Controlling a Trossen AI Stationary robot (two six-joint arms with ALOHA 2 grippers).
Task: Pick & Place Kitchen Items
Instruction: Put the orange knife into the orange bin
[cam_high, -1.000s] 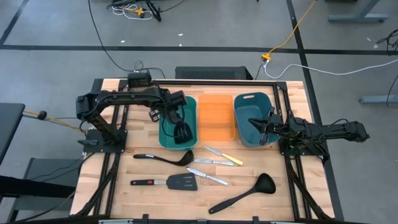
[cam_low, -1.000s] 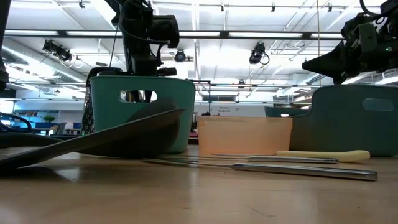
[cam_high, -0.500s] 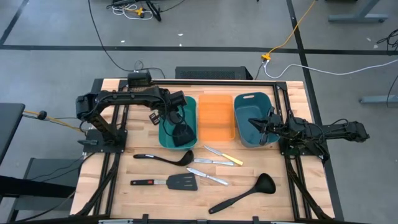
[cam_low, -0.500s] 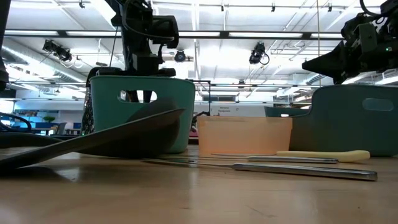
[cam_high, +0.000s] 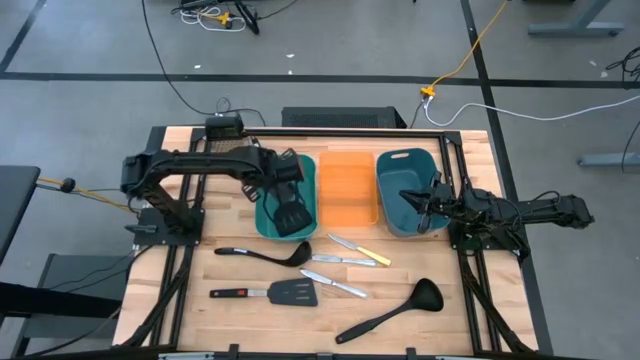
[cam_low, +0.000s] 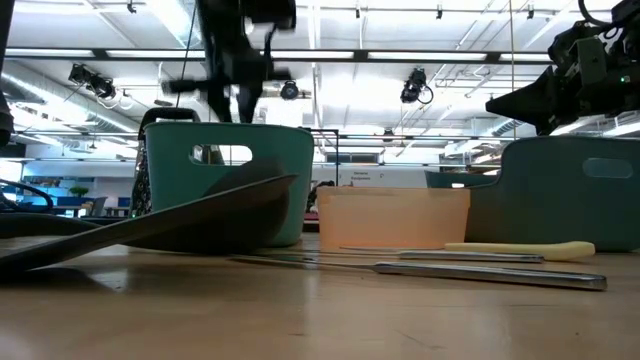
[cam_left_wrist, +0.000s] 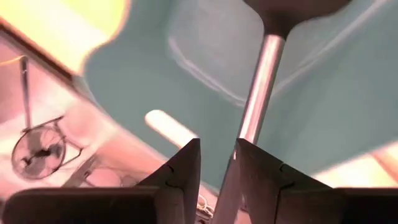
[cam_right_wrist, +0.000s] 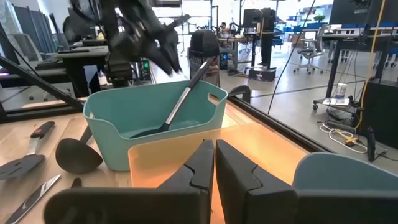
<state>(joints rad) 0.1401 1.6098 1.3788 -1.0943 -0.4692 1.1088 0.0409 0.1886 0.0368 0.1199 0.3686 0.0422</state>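
Left tool (cam_high: 287, 172): your left tool hung above the teal bin (cam_high: 266, 222), fingers slightly parted and empty, clear of the silver shaft of a slotted spatula (cam_high: 292, 212).
Spatula: its head lay in the bin below the tool; the wrist view cut it off.
Right tool (cam_high: 409, 199): closed on nothing, over the darker bin (cam_high: 394, 163).
On the worktop (cam_high: 230, 275): nearer you than both tools lay a ladle (cam_high: 268, 255), a red-marked spatula (cam_high: 270, 293), silver knives (cam_high: 335, 285), a yellow-handled knife (cam_high: 362, 252) and a second ladle (cam_high: 395, 310).
Low view: your left tool was blurred.
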